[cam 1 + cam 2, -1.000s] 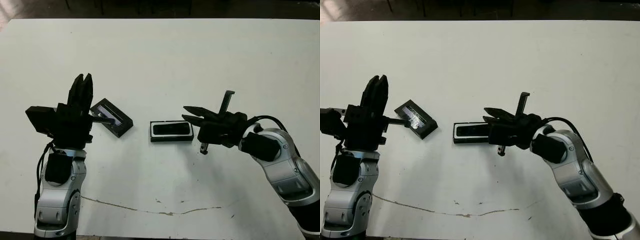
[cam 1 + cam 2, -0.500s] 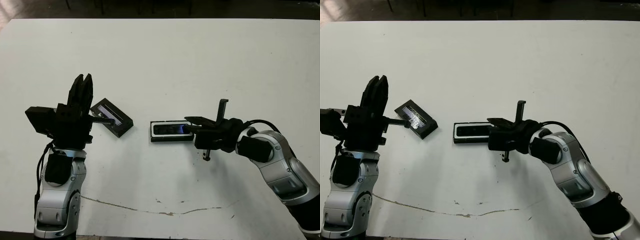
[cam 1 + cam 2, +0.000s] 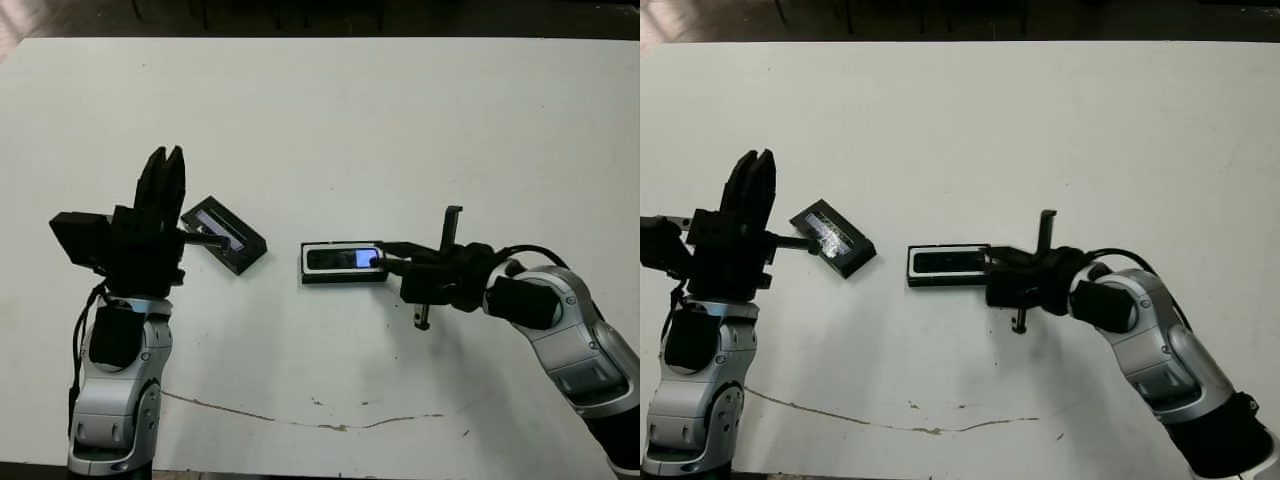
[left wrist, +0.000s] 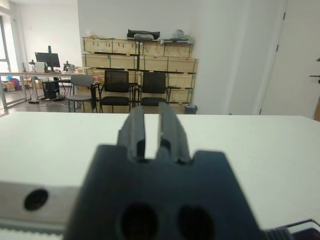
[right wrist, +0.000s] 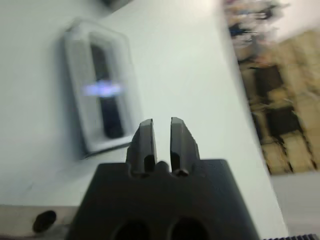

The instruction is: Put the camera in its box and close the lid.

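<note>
My right gripper (image 3: pixel 385 256) has its two fingers pressed close together, with only a thin slit between them, and grips nothing. Its tips lie low over the table at the right end of the box (image 3: pixel 343 263), just beside or touching the rim; I cannot tell which. The camera (image 3: pixel 342 259) lies flat inside the box's white lining, its small screen glowing bluish at the end nearest my right fingertips. Nothing covers the box. To the left, well apart from the box, the lid (image 3: pixel 225 234) lies on the white table (image 3: pixel 400 120), turned at an angle, its glossy strip facing up. My left gripper (image 3: pixel 165 175) is raised beside the lid, fingers together and empty, pointing away from me. Bare table separates lid and box.
</note>
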